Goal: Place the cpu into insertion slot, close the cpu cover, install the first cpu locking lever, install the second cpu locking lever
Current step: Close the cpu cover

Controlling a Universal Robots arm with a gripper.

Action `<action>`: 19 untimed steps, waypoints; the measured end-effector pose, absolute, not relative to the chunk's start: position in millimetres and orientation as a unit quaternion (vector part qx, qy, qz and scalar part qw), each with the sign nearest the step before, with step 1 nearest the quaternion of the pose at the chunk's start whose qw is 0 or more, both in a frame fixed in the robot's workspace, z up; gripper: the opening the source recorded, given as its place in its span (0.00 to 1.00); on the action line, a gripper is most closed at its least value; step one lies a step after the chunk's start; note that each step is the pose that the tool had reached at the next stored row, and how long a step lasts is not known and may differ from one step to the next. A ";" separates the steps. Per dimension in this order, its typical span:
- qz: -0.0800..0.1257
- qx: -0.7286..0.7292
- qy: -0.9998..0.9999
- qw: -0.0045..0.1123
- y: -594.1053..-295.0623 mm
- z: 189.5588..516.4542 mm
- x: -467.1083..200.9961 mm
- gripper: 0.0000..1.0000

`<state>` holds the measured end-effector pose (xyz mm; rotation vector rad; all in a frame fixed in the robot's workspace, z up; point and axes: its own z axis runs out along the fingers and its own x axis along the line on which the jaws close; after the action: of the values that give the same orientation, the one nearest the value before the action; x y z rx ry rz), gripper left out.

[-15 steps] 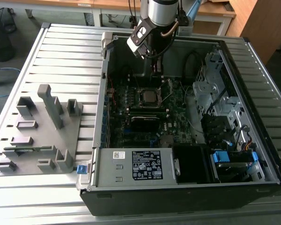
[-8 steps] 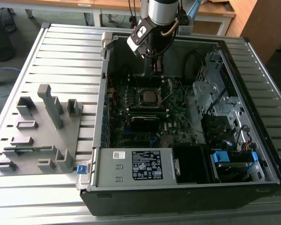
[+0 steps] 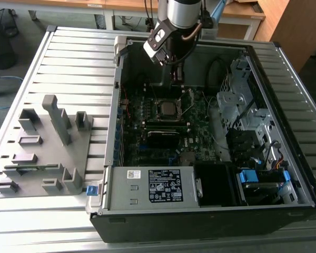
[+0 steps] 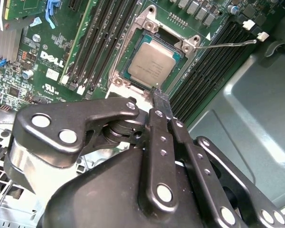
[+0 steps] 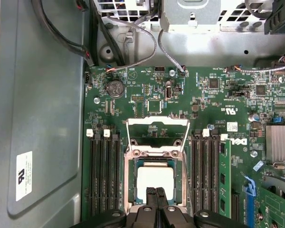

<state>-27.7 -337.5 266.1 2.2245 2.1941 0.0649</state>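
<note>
The cpu [image 4: 152, 64] [image 5: 154, 178] [image 3: 167, 109], a silver-grey square chip, lies flat in the insertion slot [image 5: 129, 185] [image 4: 118, 78] on the green motherboard. The cpu cover [image 5: 157, 122] is swung open and stands up from the slot's hinge side, its square opening showing the board behind. A thin wire locking lever [image 4: 228, 44] sticks out from one corner of the slot, unlatched. My gripper [image 4: 159, 95] [image 5: 156, 192] [image 3: 176, 74] is shut with nothing between its black fingers. Its tips hover well above the board, towards the raised cover's side of the slot.
The open computer case [image 3: 113, 105] holds cables [image 5: 133, 28], a drive cage [image 3: 242, 105], a power supply [image 3: 158, 187], memory slots [image 5: 102, 175], a green memory module [image 5: 223, 171] and a finned heatsink [image 5: 280, 142]. A grey fixture block [image 3: 42, 147] stands at the exterior view's left.
</note>
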 end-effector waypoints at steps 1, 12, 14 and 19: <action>0.021 0.712 0.702 0.008 -337.5 266.0 -27.0 0.11; 0.021 0.712 0.702 0.008 -337.5 266.0 -13.4 0.11; 0.021 0.712 0.702 0.008 -337.5 266.0 -10.5 0.11; 0.021 0.712 0.702 0.008 -337.5 266.0 -4.2 0.11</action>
<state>-4.2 -337.5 266.0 2.2245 2.1941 0.0653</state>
